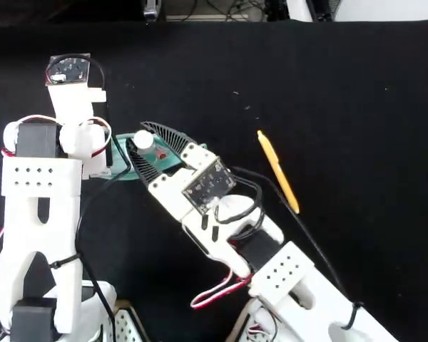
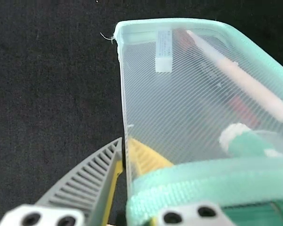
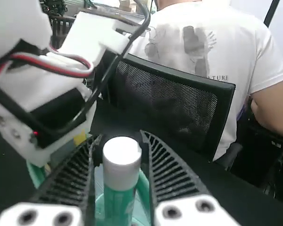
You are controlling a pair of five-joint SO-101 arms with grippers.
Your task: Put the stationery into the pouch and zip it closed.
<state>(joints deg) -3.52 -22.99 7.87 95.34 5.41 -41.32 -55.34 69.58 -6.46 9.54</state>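
Pouch clamped in L jaws; R jaws grip glue stick.

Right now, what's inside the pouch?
Through the pouch mesh: a white eraser, a pale pen, a red item and a glue stick. Its zipper band hides the rest.

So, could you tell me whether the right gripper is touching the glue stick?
Touching: right wrist view shows the glue stick pinched inside the right gripper.
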